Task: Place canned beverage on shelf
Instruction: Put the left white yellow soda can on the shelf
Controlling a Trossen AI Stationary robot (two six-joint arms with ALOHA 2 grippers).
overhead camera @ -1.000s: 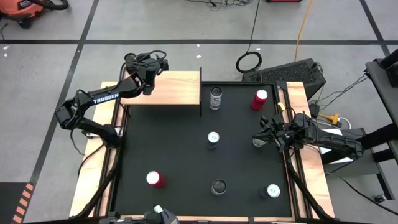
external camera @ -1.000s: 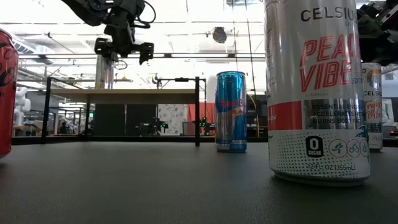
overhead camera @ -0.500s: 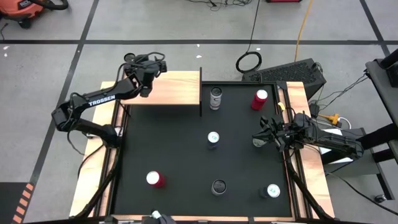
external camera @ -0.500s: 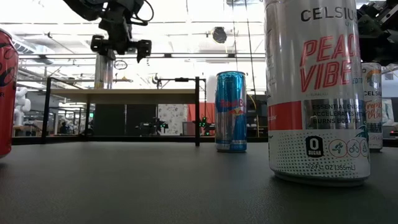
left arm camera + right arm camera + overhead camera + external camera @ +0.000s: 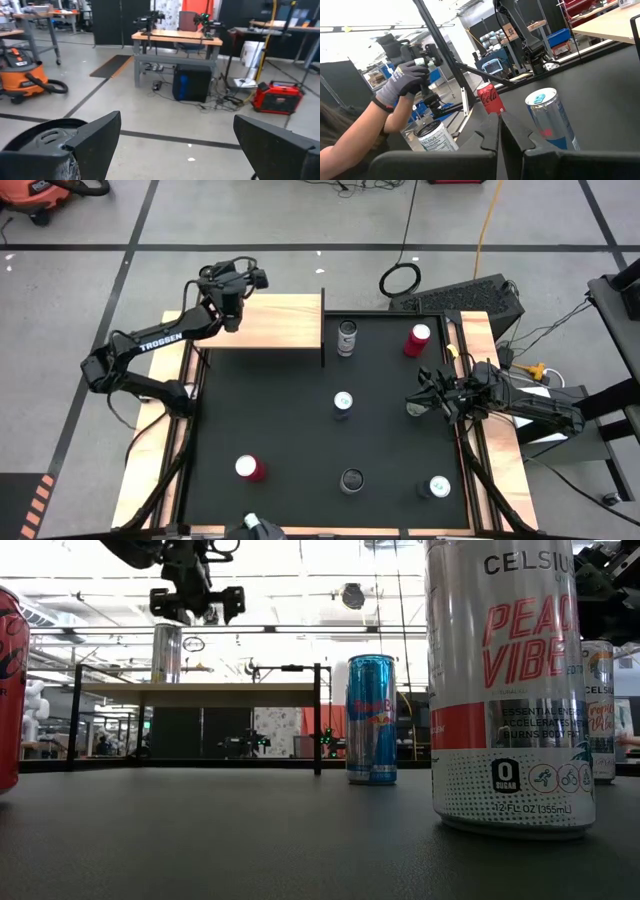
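The shelf (image 5: 280, 325) (image 5: 230, 693) stands at the table's far left. A silver can (image 5: 167, 652) (image 5: 42, 140) stands upright on its left end. My left gripper (image 5: 197, 605) (image 5: 238, 280) (image 5: 175, 135) hovers open above that can, clear of it; in the high view the can's top shows beside the gripper. At the table's right edge my right gripper (image 5: 413, 402) (image 5: 500, 135) waits, shut and holding nothing.
Several cans stand on the black table: a silver one (image 5: 346, 338) and a red one (image 5: 417, 340) at the far side, a blue one (image 5: 342, 404) in the middle, a red one (image 5: 249, 468) and two more (image 5: 351, 480) (image 5: 438, 487) near the front. A person's gloved hand (image 5: 402, 82) shows beyond the table.
My left gripper has risen from around the silver can on the shelf and stays open. The can stands where it was on the shelf's left end.
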